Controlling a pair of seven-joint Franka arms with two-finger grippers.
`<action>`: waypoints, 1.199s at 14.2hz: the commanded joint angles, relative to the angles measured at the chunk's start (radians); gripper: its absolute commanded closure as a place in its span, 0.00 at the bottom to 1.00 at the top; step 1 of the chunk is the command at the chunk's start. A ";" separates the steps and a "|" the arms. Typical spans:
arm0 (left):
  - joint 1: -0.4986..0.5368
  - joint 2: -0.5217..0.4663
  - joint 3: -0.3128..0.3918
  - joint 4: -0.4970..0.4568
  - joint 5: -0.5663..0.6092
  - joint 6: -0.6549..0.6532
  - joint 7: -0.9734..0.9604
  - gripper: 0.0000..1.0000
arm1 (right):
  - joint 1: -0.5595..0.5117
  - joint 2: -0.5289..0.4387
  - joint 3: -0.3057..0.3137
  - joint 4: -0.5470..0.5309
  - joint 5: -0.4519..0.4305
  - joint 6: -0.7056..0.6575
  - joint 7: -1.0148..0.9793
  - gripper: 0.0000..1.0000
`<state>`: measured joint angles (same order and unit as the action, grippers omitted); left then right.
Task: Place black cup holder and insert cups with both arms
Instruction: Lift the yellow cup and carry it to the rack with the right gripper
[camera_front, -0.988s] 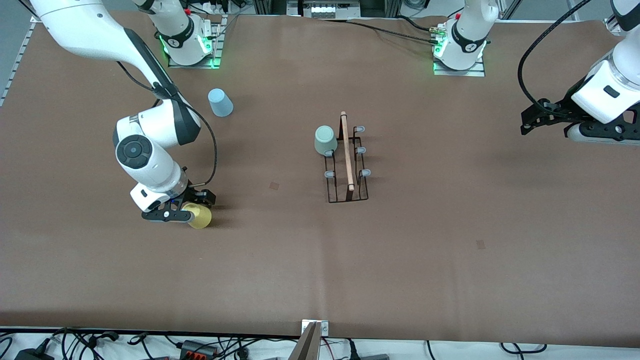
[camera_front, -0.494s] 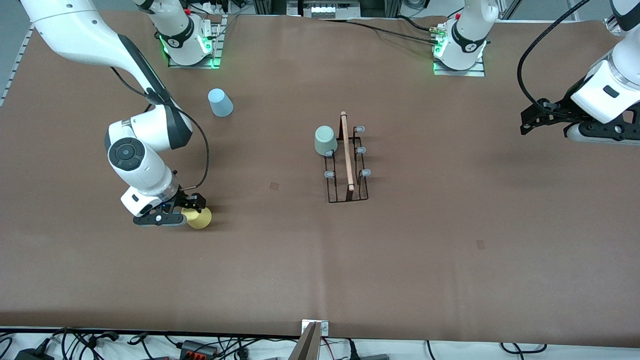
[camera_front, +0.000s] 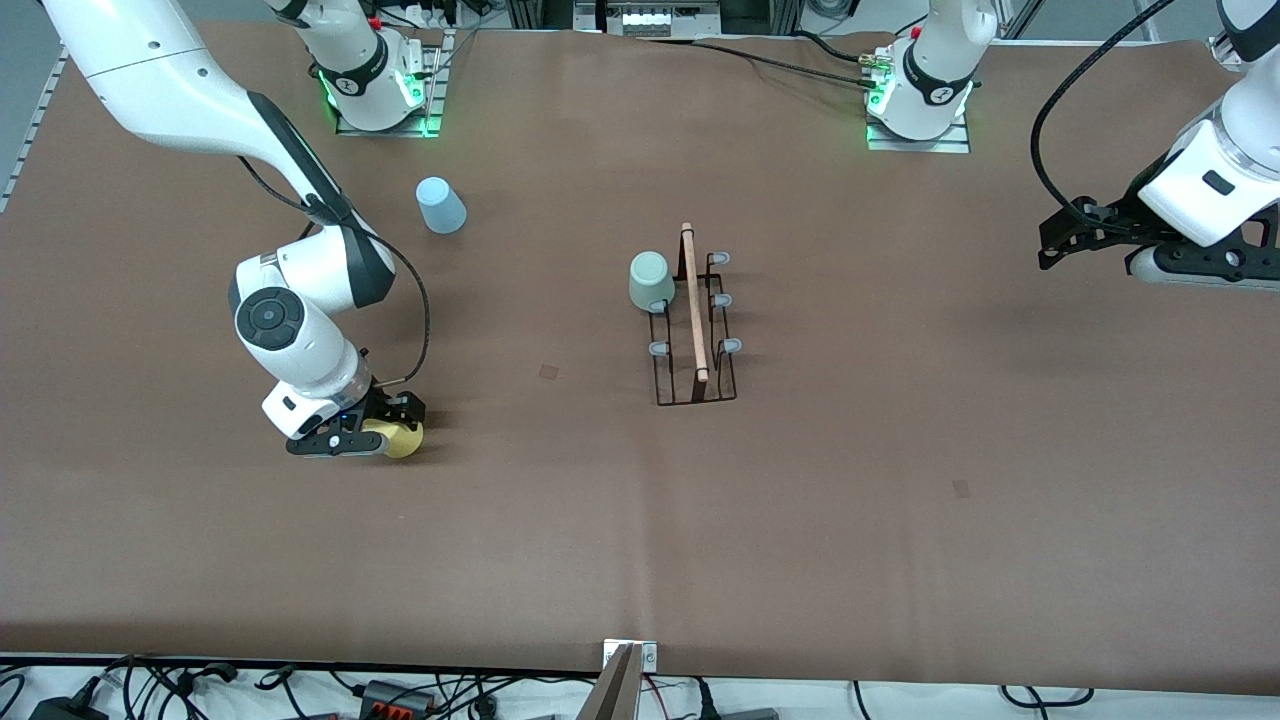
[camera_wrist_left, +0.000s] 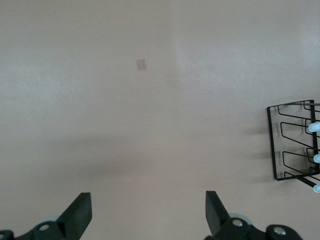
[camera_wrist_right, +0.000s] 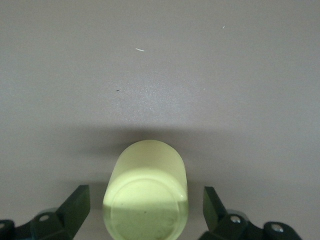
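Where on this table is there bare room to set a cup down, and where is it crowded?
Bare brown table lies nearer the camera than the black cup holder, and between it and the yellow cup. It is crowded at the holder, where the green cup sits, and at the yellow cup, flanked by the open right tool.

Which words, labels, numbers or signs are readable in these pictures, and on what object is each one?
No text can be read.
Green cup, yellow cup, blue cup: plain, no print.
Holder: no label.
Arm bases: a small mark on each black collar, too small to read.
Table: two small brown patches, no writing.
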<state>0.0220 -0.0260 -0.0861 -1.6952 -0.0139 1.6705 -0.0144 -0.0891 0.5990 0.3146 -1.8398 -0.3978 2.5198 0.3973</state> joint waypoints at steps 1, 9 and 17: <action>0.001 0.000 -0.001 0.006 -0.021 0.008 0.004 0.00 | -0.012 0.011 0.014 0.005 -0.018 0.022 -0.009 0.00; 0.000 0.000 -0.001 0.006 -0.021 0.005 0.004 0.00 | -0.012 0.005 0.015 0.014 -0.016 0.019 -0.009 0.82; -0.001 0.000 -0.004 0.008 -0.020 0.005 0.004 0.00 | 0.216 -0.147 0.090 0.223 0.095 -0.445 0.461 0.85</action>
<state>0.0210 -0.0260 -0.0892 -1.6952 -0.0139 1.6723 -0.0144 0.0672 0.4550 0.3768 -1.6917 -0.3543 2.1736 0.7208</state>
